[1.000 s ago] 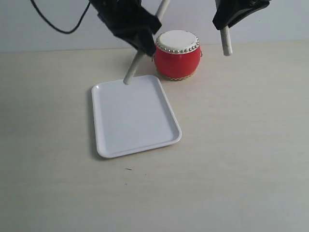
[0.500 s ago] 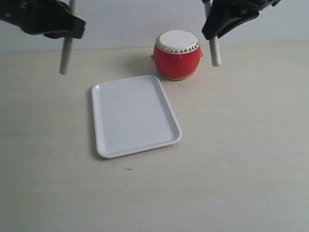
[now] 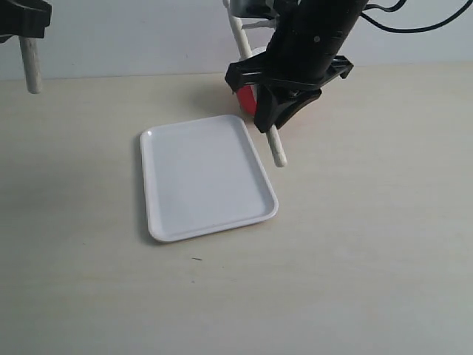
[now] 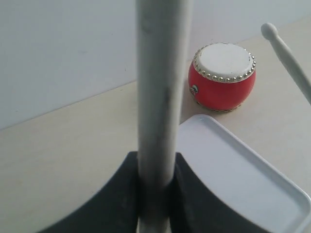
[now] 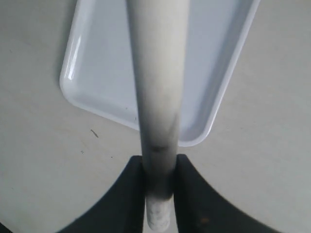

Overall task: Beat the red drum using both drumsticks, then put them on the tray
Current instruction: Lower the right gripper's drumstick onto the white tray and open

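Observation:
The white tray [image 3: 199, 181] lies flat in the middle of the table. Behind it, the red drum [image 3: 246, 98] is almost wholly hidden by my right arm in the exterior view; the left wrist view shows the drum [image 4: 222, 75] whole and upright past the tray [image 4: 233, 170]. My right gripper [image 3: 272, 118] is shut on one drumstick [image 3: 276, 148], tilted, its lower end hanging just off the tray's right edge. My left gripper [image 3: 28, 31], at the far top left, is shut on the other drumstick [image 3: 31, 70], held upright above the bare table.
Pale wooden tabletop [image 3: 369, 244] all round, with a light wall [image 3: 133, 37] behind. A black cable [image 3: 414, 28] trails from the right arm at the top right. The right wrist view looks down the held drumstick [image 5: 158, 97] onto the tray [image 5: 97, 63].
My right arm has swung left and down in front of the drum, bringing its drumstick beside the tray's right edge. My left arm has moved further left with its stick.

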